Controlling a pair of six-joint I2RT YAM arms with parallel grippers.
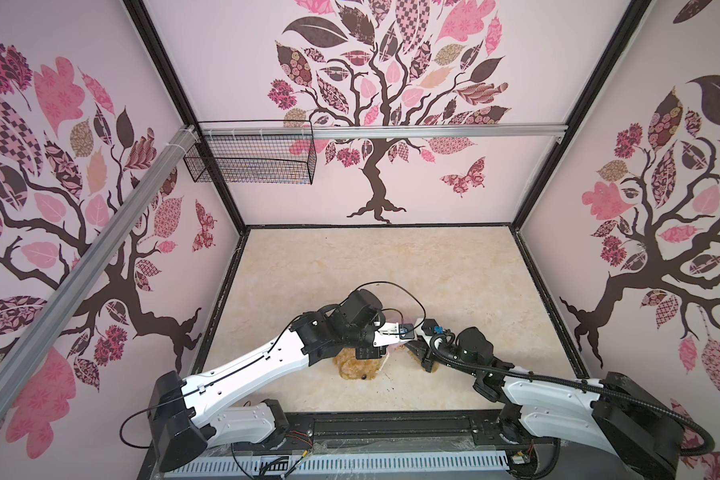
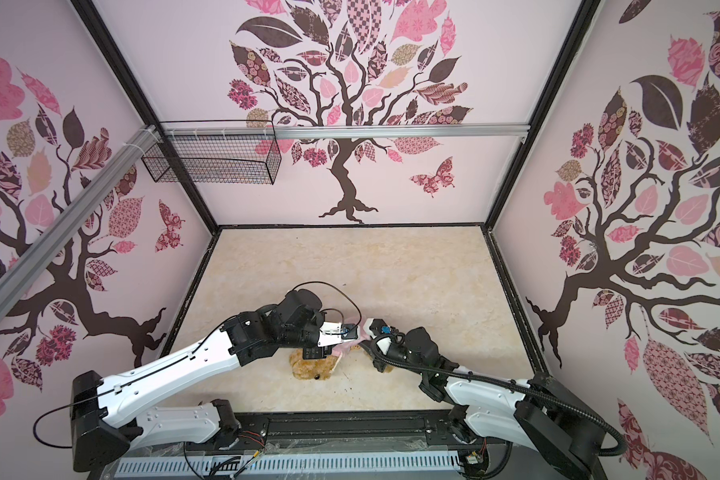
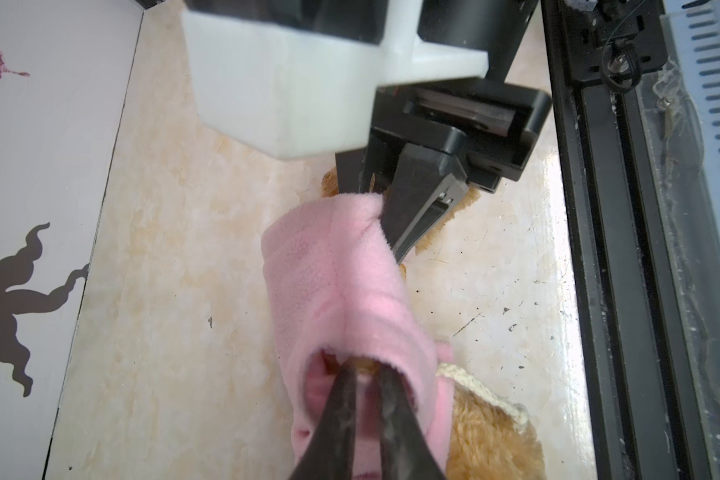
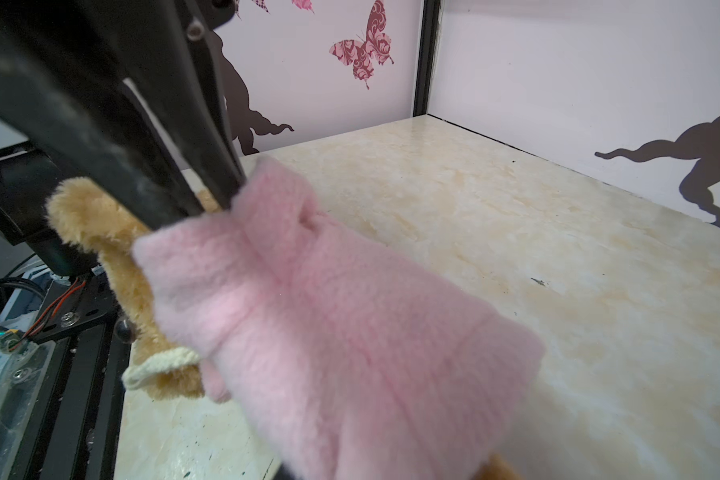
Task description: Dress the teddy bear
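Observation:
The teddy bear [image 1: 358, 368] lies near the table's front edge, mostly under my left arm in both top views; its shaggy golden fur [image 3: 495, 440] also shows in the left wrist view. A pink shirt [image 3: 341, 291] is stretched between my two grippers above it. My left gripper [image 3: 364, 370] reaches into one opening of the shirt, jaws nearly together with a tuft of golden fur between the tips. The right gripper [image 3: 377, 199] pinches the shirt's opposite edge. In the right wrist view the shirt [image 4: 350, 332] hides that gripper's own jaws.
A cream cord loop [image 3: 483, 390] lies on the bear's fur. The black base rail [image 1: 391, 428] runs along the front edge, close to the bear. A wire basket [image 1: 250, 156] hangs on the back-left wall. The marble tabletop [image 1: 391, 266] stretches behind the arms, walled on three sides.

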